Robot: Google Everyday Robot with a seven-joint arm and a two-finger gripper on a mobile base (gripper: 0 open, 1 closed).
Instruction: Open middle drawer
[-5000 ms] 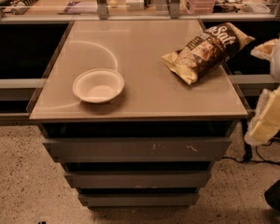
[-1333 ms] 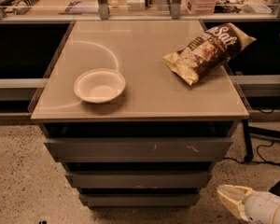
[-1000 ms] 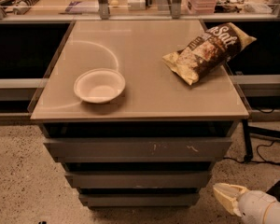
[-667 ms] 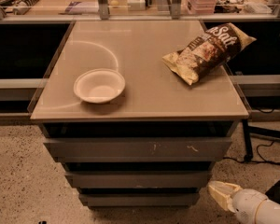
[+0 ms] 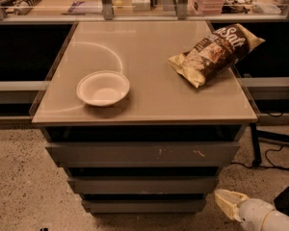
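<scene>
A white bowl [image 5: 103, 87] sits on the left of the tabletop [image 5: 149, 52]. Below it, the middle drawer [image 5: 142, 185] is closed. The gripper [image 5: 229, 203] hovers just right of the drawer's right end, slightly lower, apart from it. It is shut.

Warm, dim light from above leaves a curved glare streak on my counter [image 5: 154, 57] near the white bowl [image 5: 103, 88]; drawer gaps [image 5: 144, 133] sit in deep shadow. My end effector [image 5: 229, 202], lower right, catches pale light.
</scene>
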